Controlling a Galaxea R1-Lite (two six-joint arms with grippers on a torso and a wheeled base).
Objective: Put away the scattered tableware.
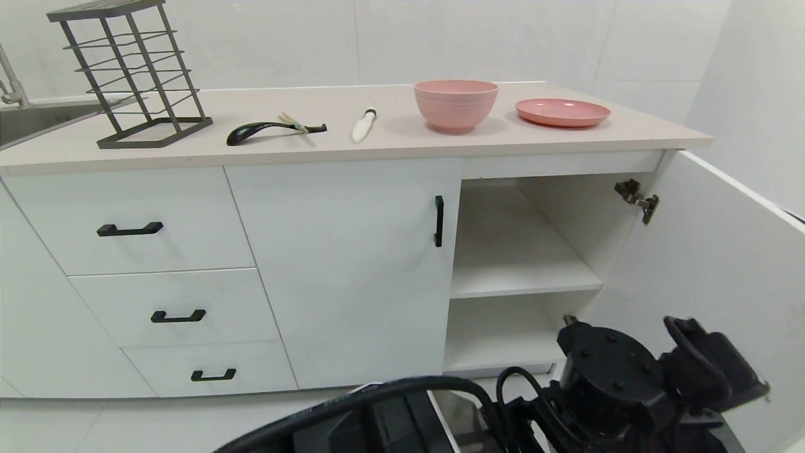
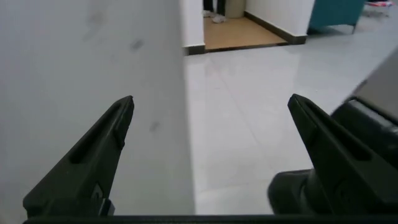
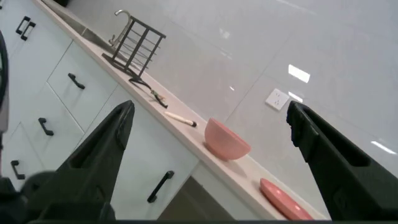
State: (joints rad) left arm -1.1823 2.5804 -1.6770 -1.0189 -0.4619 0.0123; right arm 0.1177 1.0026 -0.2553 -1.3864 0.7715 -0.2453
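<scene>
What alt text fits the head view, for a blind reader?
A beige counter holds a wire rack, a black spoon, a white utensil, a pink bowl and a pink plate. Below, a cabinet door stands open, showing two shelves.

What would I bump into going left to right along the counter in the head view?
sink → wire rack → black spoon → white utensil → pink bowl → pink plate

White tiled wall (image 1: 440, 38); beige countertop (image 1: 566, 141); white cabinet (image 1: 346, 270), black handles (image 1: 438, 221), right door (image 1: 723, 264) open; glossy floor (image 2: 261, 124).
</scene>
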